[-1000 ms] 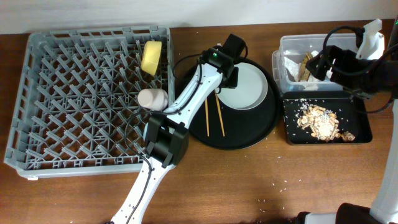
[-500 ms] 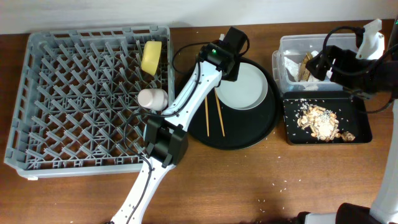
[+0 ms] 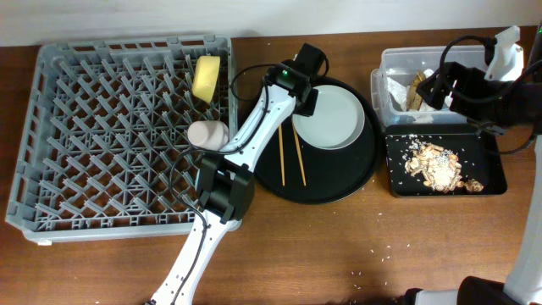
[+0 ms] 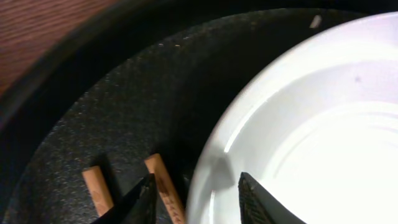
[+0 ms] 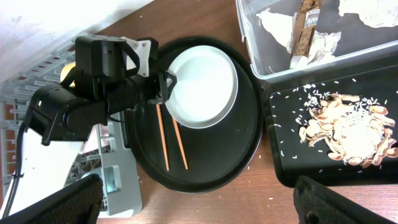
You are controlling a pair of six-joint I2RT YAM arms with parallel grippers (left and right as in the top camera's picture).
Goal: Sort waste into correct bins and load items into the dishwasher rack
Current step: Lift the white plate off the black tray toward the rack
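My left gripper [image 3: 309,100] is down at the left rim of the pale grey plate [image 3: 332,119] on the round black tray [image 3: 339,182]. In the left wrist view its jaws [image 4: 199,202] stand apart, open. The plate's edge [image 4: 311,124] and the end of one chopstick [image 4: 163,186] lie between them. The two chopsticks [image 3: 290,152] lie side by side left of the plate. A yellow bowl [image 3: 207,78] and a pink cup [image 3: 207,134] sit in the dishwasher rack [image 3: 25,169]. My right gripper [image 5: 199,211] is wide open and holds nothing. It hovers over the clear tub [image 3: 378,89].
The clear tub holds white napkins [image 5: 277,25] and a brown wrapper [image 5: 305,31]. The shallow black tray [image 3: 491,188] in front of it carries the crumbly food leftovers [image 3: 436,165]. Crumbs dot the wooden table near the front.
My left gripper has shifted slightly along the plate's left rim and its jaws have narrowed a little. The right arm has not moved.
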